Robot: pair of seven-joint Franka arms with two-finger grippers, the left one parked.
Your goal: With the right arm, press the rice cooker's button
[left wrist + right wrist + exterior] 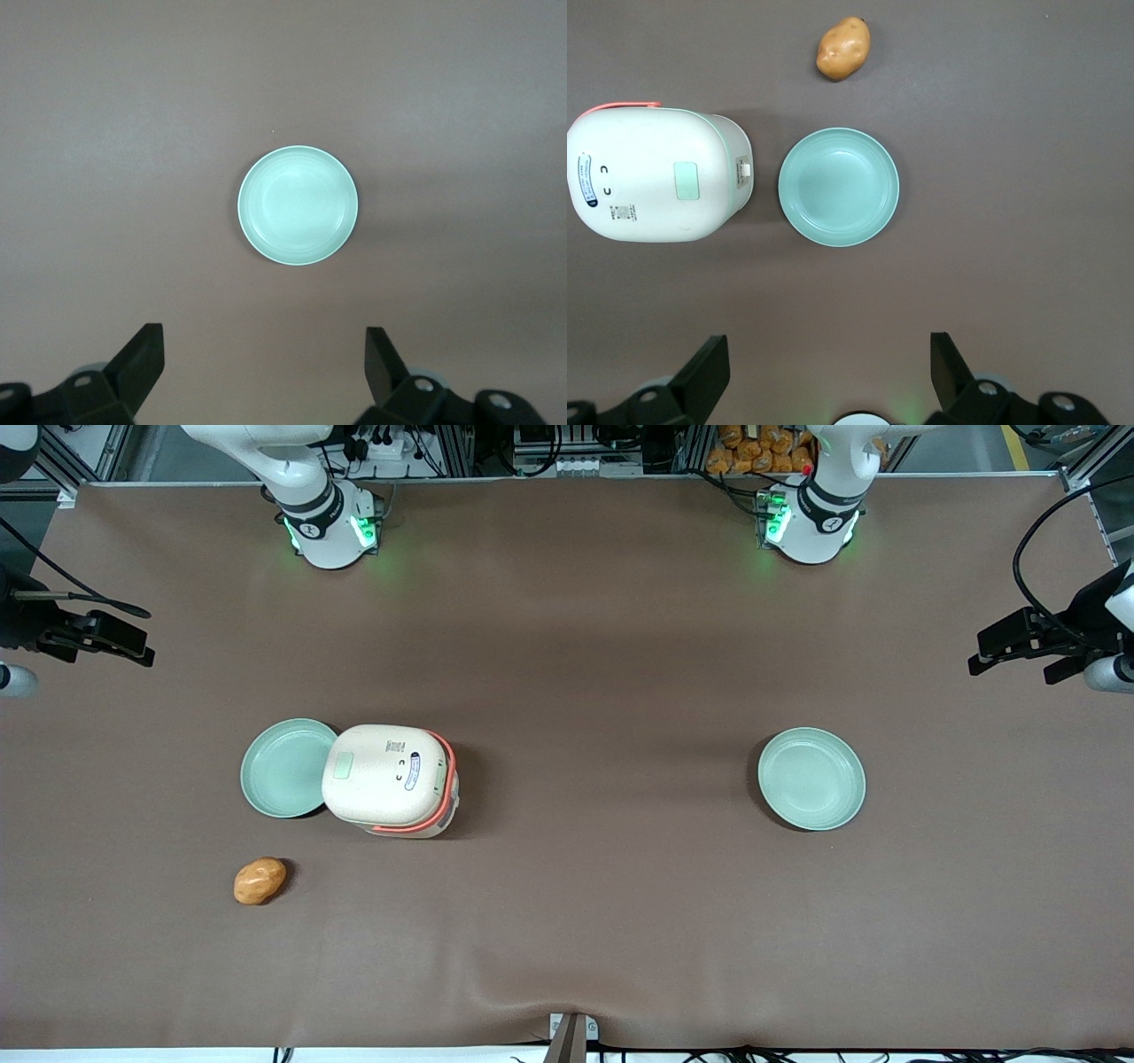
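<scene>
The rice cooker (pixel 390 779) stands on the brown table with its cream lid shut and coral trim showing along one side. The button (pixel 342 765) is a small pale green pad on the lid, near the edge that faces the plate. The right wrist view looks straight down on the rice cooker (pixel 656 174) and its button (pixel 686 180). My right gripper (pixel 133 642) hangs at the working arm's end of the table, well off to the side of the cooker and farther from the front camera. The gripper (pixel 830 354) is open, with only bare table between its fingers.
A pale green plate (pixel 283 769) sits right beside the cooker, and the right wrist view shows this plate (pixel 839 186) too. A potato (pixel 260 880) lies nearer the front camera than that plate. A second green plate (pixel 811 778) lies toward the parked arm's end.
</scene>
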